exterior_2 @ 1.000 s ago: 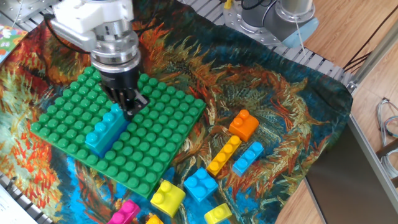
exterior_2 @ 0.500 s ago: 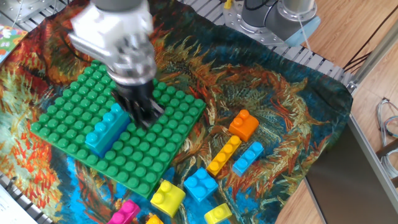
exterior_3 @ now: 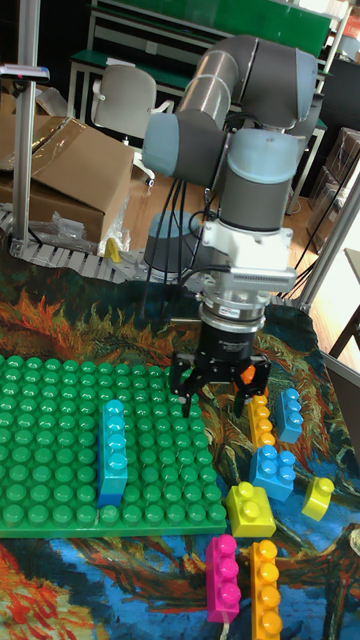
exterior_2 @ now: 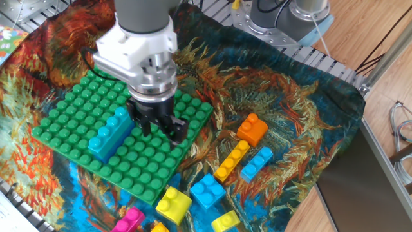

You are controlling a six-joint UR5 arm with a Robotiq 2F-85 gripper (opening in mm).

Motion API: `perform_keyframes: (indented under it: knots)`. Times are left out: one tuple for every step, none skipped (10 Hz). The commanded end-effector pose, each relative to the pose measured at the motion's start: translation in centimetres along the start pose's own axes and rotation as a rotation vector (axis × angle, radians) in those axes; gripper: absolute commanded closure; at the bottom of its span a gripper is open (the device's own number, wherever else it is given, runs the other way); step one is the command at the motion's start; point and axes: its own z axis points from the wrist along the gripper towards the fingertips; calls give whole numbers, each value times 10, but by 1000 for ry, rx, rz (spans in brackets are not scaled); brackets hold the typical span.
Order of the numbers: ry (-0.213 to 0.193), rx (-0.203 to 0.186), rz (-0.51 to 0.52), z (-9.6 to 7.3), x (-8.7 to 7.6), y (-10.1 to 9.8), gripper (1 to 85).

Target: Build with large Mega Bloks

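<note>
Mega Bloks are split: one long light blue brick point(exterior_2: 108, 134) sits stacked on a darker blue one on the green studded plate point(exterior_2: 77, 106), the rest lie loose on the patterned cloth point(exterior_2: 283, 96) off the plate's right and front edges. Gripper point(exterior_2: 159, 125) hovers over the plate's right part, just beside the seated brick, jaws spread wide, nothing held. Nearest loose pieces outward: long yellow-orange brick point(exterior_2: 232, 160), orange square brick point(exterior_2: 252, 129), small light blue brick point(exterior_2: 257, 163), blue square brick point(exterior_2: 207, 191), yellow brick point(exterior_2: 173, 203), then pink brick point(exterior_3: 222, 576) at the front edge. Risks, as judgement: open fingers hang well above the studs, but a sideways sweep lower down could clip the seated brick and pop it loose or shift the plate. Loose bricks lie close together and at odd angles, so a grasp could catch two or close skewed and drop. Soft wrinkled cloth may let a brick tip when pinched. Misaligned studs on placement would jam.
</note>
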Motion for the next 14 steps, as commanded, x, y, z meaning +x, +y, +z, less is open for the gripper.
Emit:
perform_keyframes:
  knots:
    - [-15, -6, 56, 9, 7, 45, 127]
    - [-25, 8, 76, 9, 16, 58, 127]
    - [-17, 18, 108, 7, 22, 61, 137]
    - [7, 20, 91, 7, 28, 60, 147]
    - [27, 16, 38, 7, 33, 61, 147]
    - [30, 8, -15, 7, 34, 63, 147]
    - [25, 10, -29, 9, 32, 63, 143]
    - [23, -8, 0, 18, 31, 78, 143]
    - [13, 1, 45, 24, 31, 99, 143]
    - [2, 6, 101, 30, 31, 125, 143]
    - [-2, 12, 138, 33, 31, 141, 147]
    - [7, 22, 138, 33, 33, 138, 163]
    - [29, 22, 112, 32, 39, 138, 167]
    - [51, 30, 80, 32, 45, 136, 167]
